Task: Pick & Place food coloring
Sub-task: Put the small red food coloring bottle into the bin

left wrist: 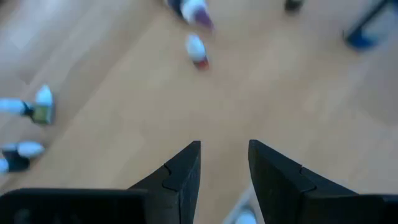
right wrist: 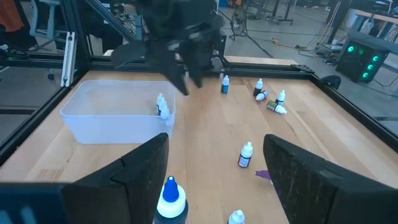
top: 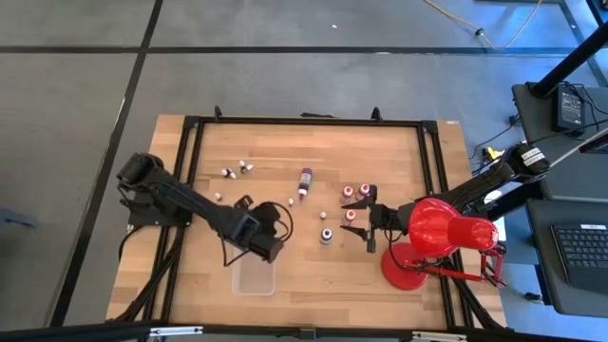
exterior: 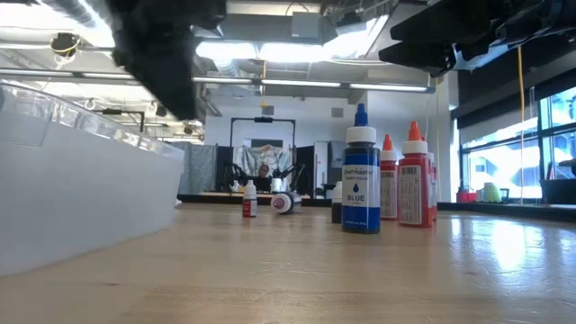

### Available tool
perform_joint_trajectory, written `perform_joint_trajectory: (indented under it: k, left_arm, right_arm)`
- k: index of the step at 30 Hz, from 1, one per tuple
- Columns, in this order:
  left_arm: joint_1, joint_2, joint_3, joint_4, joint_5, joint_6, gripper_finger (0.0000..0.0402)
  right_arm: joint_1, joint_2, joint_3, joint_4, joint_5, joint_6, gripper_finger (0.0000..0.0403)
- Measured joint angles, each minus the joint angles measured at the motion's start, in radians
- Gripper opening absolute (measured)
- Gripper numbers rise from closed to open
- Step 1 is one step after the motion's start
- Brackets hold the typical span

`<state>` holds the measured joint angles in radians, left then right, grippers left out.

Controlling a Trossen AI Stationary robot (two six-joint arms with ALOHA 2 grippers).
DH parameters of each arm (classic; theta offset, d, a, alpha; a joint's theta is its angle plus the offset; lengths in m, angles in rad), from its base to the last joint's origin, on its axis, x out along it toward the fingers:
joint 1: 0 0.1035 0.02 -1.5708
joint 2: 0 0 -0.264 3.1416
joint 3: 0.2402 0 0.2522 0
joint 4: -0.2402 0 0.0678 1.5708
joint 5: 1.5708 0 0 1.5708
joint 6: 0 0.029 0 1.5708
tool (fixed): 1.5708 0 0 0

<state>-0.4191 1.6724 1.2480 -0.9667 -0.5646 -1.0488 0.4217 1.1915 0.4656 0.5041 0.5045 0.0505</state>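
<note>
The left end effector (top: 269, 249) is hovering just above the far end of the clear tray (top: 255, 279) at the near edge of the wooden surface (top: 313, 275), its fingers (left wrist: 180, 177) parted and grasping nothing. Two small white-capped bottles are already standing inside the tray. The right end effector (top: 369, 228) is waiting right of centre, spread wide over a red bottle (right wrist: 170, 200), not gripping it. The other food coloring bottles are sitting scattered across the surface, with a purple one (top: 305, 180) lying near the middle. A red desk lamp (top: 439, 233) is standing at the right.
</note>
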Motion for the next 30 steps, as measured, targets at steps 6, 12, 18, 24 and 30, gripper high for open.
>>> perform_joint_trajectory:
  k: [6, 12, 18, 24, 30]
  left_arm:
    - [0.073, -0.007, 0.0, 0.134, 0.051, 0.156, 0.0131]
    - [0.169, 0.001, 0.001, 0.304, 0.075, 0.354, 0.0128]
    - [0.251, 0.002, 0.001, 0.344, 0.094, 0.375, 0.0127]
    - [0.294, 0.024, 0.002, 0.347, 0.063, 0.419, 0.0127]
    - [0.307, 0.072, 0.001, 0.343, 0.071, 0.397, 0.0137]
  right_arm:
    - [0.0, 0.0, 0.0, 0.0, 0.0, -0.002, 0.0265]
    - [0.0, 0.0, 0.0, -0.002, 0.0, -0.004, 0.0265]
    - [0.0, 0.0, 0.0, -0.011, 0.0, -0.005, 0.0265]
    - [0.0, 0.0, 0.0, -0.02, 0.0, -0.006, 0.0265]
    - [0.0, 0.0, 0.0, -0.022, 0.0, -0.006, 0.0265]
